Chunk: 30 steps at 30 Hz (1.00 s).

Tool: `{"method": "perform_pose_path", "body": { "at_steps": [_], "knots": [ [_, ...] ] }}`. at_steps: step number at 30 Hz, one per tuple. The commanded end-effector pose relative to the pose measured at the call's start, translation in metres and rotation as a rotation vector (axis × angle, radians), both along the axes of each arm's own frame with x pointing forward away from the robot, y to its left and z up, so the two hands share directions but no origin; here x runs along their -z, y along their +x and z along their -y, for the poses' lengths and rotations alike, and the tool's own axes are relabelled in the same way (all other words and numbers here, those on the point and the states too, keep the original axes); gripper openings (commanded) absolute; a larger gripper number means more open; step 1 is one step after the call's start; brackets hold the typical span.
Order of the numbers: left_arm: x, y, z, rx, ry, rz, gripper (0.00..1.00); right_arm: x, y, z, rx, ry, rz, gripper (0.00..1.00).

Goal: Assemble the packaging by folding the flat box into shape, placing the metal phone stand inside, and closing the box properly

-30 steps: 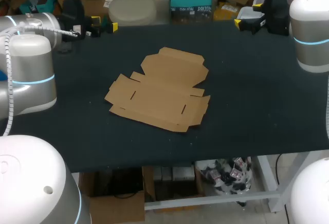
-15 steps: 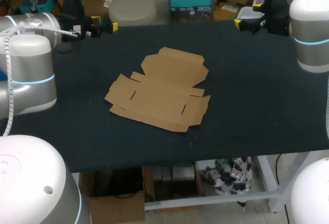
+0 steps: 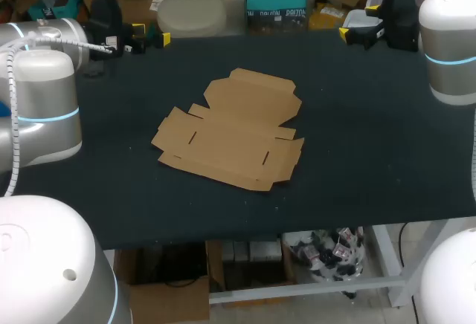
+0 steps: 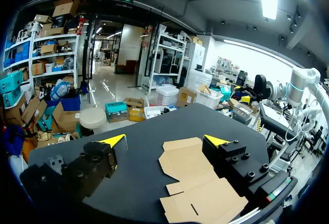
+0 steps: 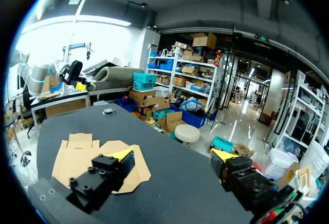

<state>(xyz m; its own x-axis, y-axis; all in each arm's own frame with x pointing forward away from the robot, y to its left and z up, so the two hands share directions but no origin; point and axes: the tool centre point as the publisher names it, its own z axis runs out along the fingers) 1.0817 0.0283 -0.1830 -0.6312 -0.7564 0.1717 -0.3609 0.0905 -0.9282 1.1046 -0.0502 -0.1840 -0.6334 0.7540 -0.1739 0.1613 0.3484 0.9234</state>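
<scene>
A flat, unfolded brown cardboard box (image 3: 230,131) lies in the middle of the dark table, flaps spread out. My left gripper (image 3: 152,38) hovers over the table's far left corner, open and holding nothing. In the left wrist view the gripper (image 4: 165,141) has the box (image 4: 200,188) lying ahead of it and off to one side. My right gripper (image 3: 357,30) hangs over the far right edge, also open with nothing in it. From the right wrist, the gripper (image 5: 172,154) sees the box (image 5: 77,160) beyond one finger. The phone stand shows near the table's far left corner.
The dark table top (image 3: 372,153) spreads wide on all sides of the cardboard. Large grey arm links stand at the left (image 3: 44,108) and right (image 3: 450,41) edges of the head view.
</scene>
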Motion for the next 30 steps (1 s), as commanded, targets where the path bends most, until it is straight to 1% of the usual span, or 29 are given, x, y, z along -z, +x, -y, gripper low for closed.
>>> {"method": "perform_pose_path", "body": {
  "at_steps": [1, 2, 3, 4, 5, 6, 7, 8, 9, 10, 11, 12, 14, 15, 16, 17, 18, 19, 21, 22, 23, 25, 26, 27, 28, 29, 30],
  "knots": [
    [-0.006, -0.001, -0.001, 0.022, -0.046, 0.001, 1.00, 0.000, 0.001, 0.000, 0.000, -0.002, 0.005, 1.00],
    [-0.007, -0.002, 0.000, 0.020, -0.042, 0.005, 1.00, 0.000, 0.000, 0.000, 0.001, 0.006, -0.017, 1.00],
    [-0.008, -0.003, 0.000, 0.012, -0.062, -0.015, 1.00, 0.001, 0.001, 0.000, 0.023, 0.012, -0.030, 1.00],
    [-0.009, -0.004, 0.000, 0.009, -0.068, -0.017, 1.00, 0.001, 0.000, 0.000, 0.007, 0.027, -0.044, 1.00],
    [-0.010, -0.006, 0.000, 0.012, -0.070, -0.037, 1.00, 0.001, -0.001, 0.002, 0.024, 0.054, -0.082, 1.00],
    [-0.010, -0.007, 0.000, -0.019, -0.077, -0.075, 1.00, 0.001, -0.001, 0.003, 0.040, 0.052, -0.099, 1.00],
    [-0.011, -0.009, 0.001, -0.015, -0.070, -0.084, 1.00, 0.000, -0.003, 0.005, 0.031, 0.075, -0.124, 1.00],
    [-0.011, -0.011, 0.001, -0.009, -0.067, -0.098, 1.00, 0.000, -0.003, 0.006, 0.055, 0.080, -0.159, 1.00],
    [-0.012, -0.013, 0.001, -0.035, -0.065, -0.125, 1.00, 0.000, -0.003, 0.007, 0.053, 0.078, -0.169, 1.00],
    [-0.011, -0.018, 0.002, -0.015, -0.045, -0.130, 1.00, 0.000, -0.006, 0.008, 0.060, 0.086, -0.200, 1.00],
    [-0.011, -0.021, 0.002, -0.018, -0.041, -0.145, 1.00, 0.000, -0.007, 0.010, 0.087, 0.084, -0.241, 1.00],
    [-0.011, -0.023, 0.002, -0.049, -0.035, -0.176, 1.00, 0.000, -0.008, 0.011, 0.078, 0.089, -0.240, 1.00],
    [-0.008, -0.028, 0.002, -0.080, -0.006, -0.246, 1.00, 0.002, -0.012, 0.013, 0.111, 0.071, -0.318, 1.00],
    [-0.008, -0.029, 0.002, -0.099, -0.002, -0.270, 1.00, 0.002, -0.016, 0.013, 0.086, 0.074, -0.314, 1.00],
    [-0.006, -0.033, 0.002, -0.092, 0.010, -0.291, 1.00, 0.003, -0.020, 0.013, 0.103, 0.070, -0.357, 1.00],
    [-0.005, -0.037, 0.001, -0.097, 0.012, -0.320, 1.00, 0.005, -0.024, 0.013, 0.106, 0.061, -0.371, 1.00],
    [-0.004, -0.041, 0.000, -0.114, 0.017, -0.335, 1.00, 0.005, -0.028, 0.014, 0.095, 0.072, -0.392, 1.00],
    [-0.002, -0.045, 0.000, -0.108, 0.026, -0.356, 1.00, 0.007, -0.031, 0.015, 0.113, 0.077, -0.422, 1.00],
    [0.002, -0.053, 0.000, -0.119, 0.025, -0.408, 1.00, 0.010, -0.039, 0.020, 0.113, 0.100, -0.465, 1.00],
    [0.005, -0.059, 0.001, -0.104, 0.044, -0.429, 1.00, 0.013, -0.042, 0.021, 0.128, 0.096, -0.492, 1.00],
    [0.009, -0.064, 0.002, -0.111, 0.048, -0.455, 1.00, 0.016, -0.046, 0.022, 0.128, 0.094, -0.502, 1.00],
    [0.015, -0.074, 0.003, -0.113, 0.072, -0.495, 1.00, 0.022, -0.053, 0.026, 0.152, 0.091, -0.555, 1.00],
    [0.016, -0.077, 0.003, -0.110, 0.068, -0.506, 1.00, 0.023, -0.056, 0.026, 0.156, 0.087, -0.557, 1.00],
    [0.018, -0.082, 0.003, -0.112, 0.065, -0.526, 1.00, 0.026, -0.063, 0.028, 0.172, 0.098, -0.595, 1.00],
    [0.019, -0.088, 0.004, -0.115, 0.071, -0.540, 1.00, 0.028, -0.066, 0.030, 0.184, 0.092, -0.609, 1.00],
    [0.020, -0.092, 0.004, -0.116, 0.064, -0.558, 1.00, 0.030, -0.070, 0.031, 0.191, 0.104, -0.634, 1.00],
    [0.022, -0.096, 0.004, -0.112, 0.071, -0.576, 1.00, 0.033, -0.073, 0.033, 0.190, 0.122, -0.675, 1.00]
  ]
}}
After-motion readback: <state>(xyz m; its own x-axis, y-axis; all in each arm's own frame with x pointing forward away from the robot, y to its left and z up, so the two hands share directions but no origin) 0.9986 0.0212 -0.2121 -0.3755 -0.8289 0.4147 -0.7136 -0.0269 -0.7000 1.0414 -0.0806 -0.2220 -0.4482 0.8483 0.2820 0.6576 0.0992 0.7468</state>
